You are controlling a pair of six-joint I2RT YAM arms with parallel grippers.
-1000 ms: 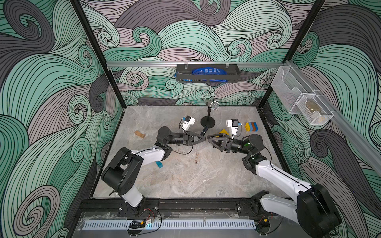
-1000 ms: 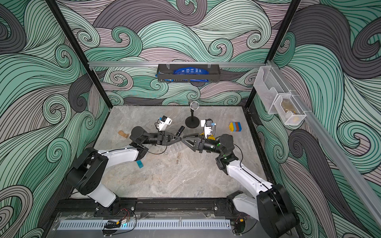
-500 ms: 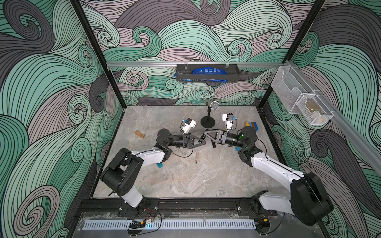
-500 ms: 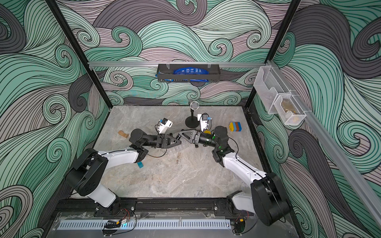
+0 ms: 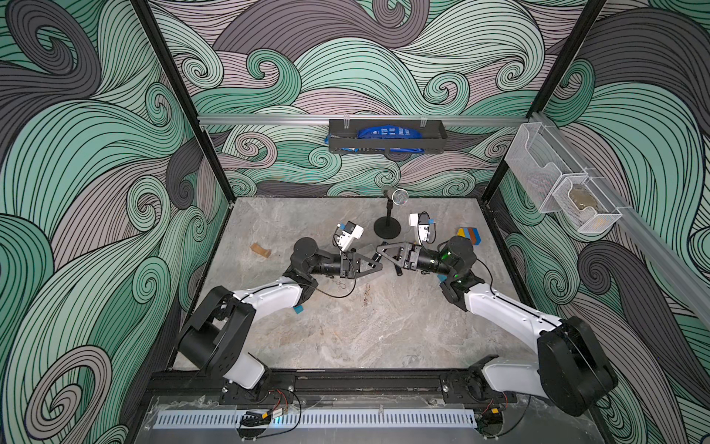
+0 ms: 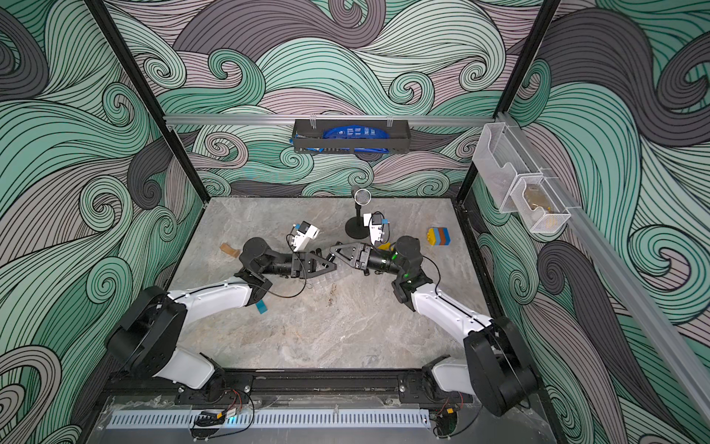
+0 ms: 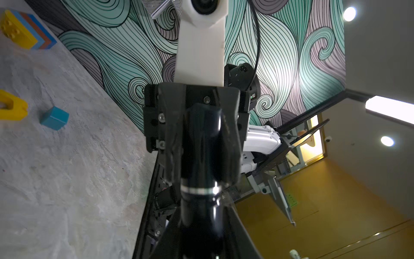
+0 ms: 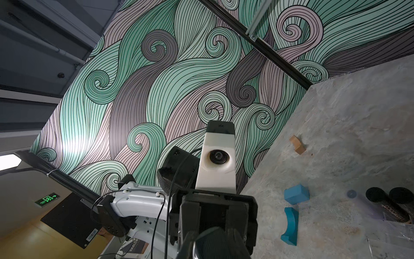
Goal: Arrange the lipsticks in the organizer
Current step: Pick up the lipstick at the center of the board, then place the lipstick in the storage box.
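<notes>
Right claw [image 7: 202,177]: clamped on one end of a glossy black lipstick tube with a silver ring [image 7: 201,154], fingers [image 7: 173,145] tight against both sides. Left claw [image 5: 378,265] flanks the tube's other end. Can't tell if it's gripping or has slack. The tube is off the table, bridging the two claws tip to tip over table centre.

Under them, on the grey marbled tabletop [image 5: 384,326], is the clear plastic grid organizer [image 8: 401,237]. Two more black tubes [image 8: 378,195] and a pale lilac one [image 8: 351,194] lie side by side at it. Seated in cells or not, can't tell.

Close by: blue block [image 8: 296,194] and blue arch [image 8: 290,226]. Left side: tan wooden block [image 5: 260,250]. Far right: stacked yellow-blue-orange bricks [image 5: 469,235]. Far centre: black microphone stand [image 5: 387,230].
</notes>
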